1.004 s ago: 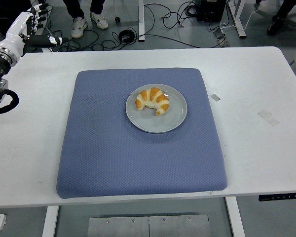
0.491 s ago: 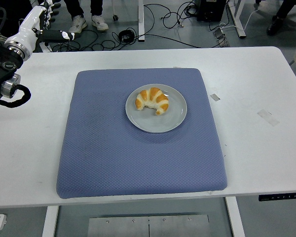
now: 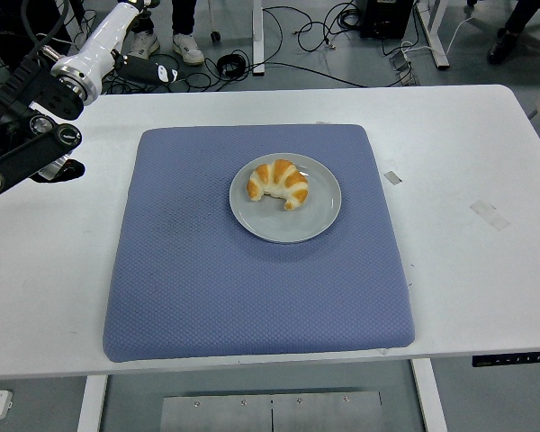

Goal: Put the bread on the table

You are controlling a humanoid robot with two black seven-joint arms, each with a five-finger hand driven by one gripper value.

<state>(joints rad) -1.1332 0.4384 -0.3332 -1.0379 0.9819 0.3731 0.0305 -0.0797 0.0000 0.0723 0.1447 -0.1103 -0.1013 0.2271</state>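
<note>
The bread (image 3: 278,183), a crescent-shaped croissant, is seen lying on a grey plate (image 3: 317,219) that rests on the far half of a blue mat (image 3: 207,288), itself spread over the middle of the white table (image 3: 468,270). The crescent's long axis is laid roughly across the view, left to right, with the two tips turned toward the near edge. Nothing is touching it.

Only the left arm (image 3: 36,135) is in view, entering at the upper-left corner. Its white forearm runs up out of the top edge, so the left hand cannot be made out and the state of its fingers cannot be told. The right arm is not shown at all.

From that arm the bread is found to the right and nearer the table's front edge, well apart, with the mat's left border lying between. The left arm is therefore judged the nearer one, and a reach rightward and downward over the mat would be called for.

Compared with half a second ago, the arm has been swung upward and to the right: the white forearm, then near the left edge, is now carried further in, and the black joints are raised over the table's left margin. The bread and plate have not been moved.
</note>
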